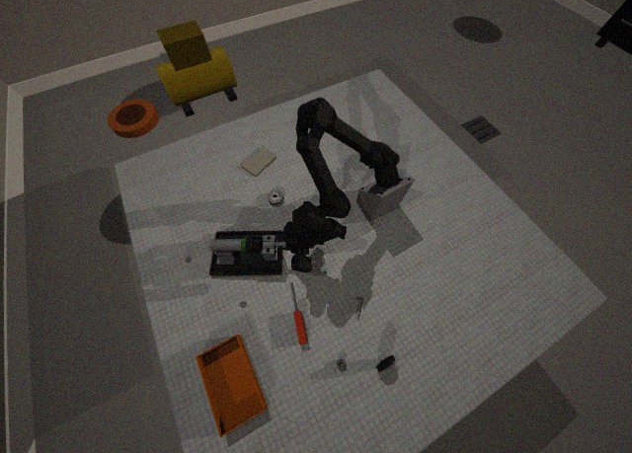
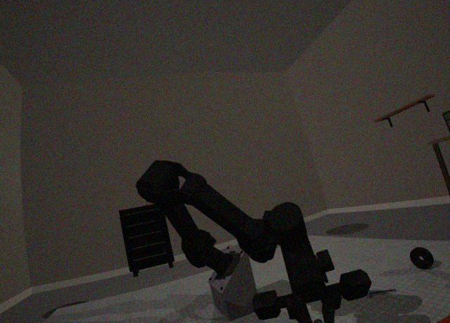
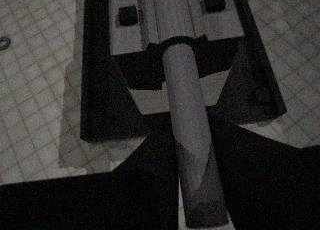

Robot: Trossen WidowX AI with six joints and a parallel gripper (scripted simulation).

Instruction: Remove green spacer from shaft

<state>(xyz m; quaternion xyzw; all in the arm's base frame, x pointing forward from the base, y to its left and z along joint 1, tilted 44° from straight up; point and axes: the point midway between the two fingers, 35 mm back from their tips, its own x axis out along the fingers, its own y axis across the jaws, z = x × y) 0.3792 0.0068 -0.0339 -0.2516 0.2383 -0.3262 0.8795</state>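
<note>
The grey shaft (image 3: 185, 85) (image 1: 279, 245) sticks out of the cradle block (image 1: 269, 248) (image 3: 227, 27) toward the arm. My gripper (image 3: 185, 123) is shut on the protruding shaft, one dark finger on each side, with the shaft's end showing below the fingers in the wrist view. The green spacer (image 1: 244, 245) sits upright against the big grey housing (image 1: 226, 245). Dark parts sit between it and the cradle block; single spacers cannot be told apart. The black base tray (image 1: 247, 273) (image 3: 92, 90) lies under the assembly. In the exterior view the fingertips are cut off by the lower edge.
A red screwdriver (image 1: 300, 327) and an orange bin (image 1: 253, 378) lie on the assembly's near side. A black ring (image 1: 385, 363) (image 2: 421, 257) and a small nut (image 1: 341, 364) are farther off. A round metal part (image 1: 276, 197) and a beige plate (image 1: 259, 161) lie behind the base tray.
</note>
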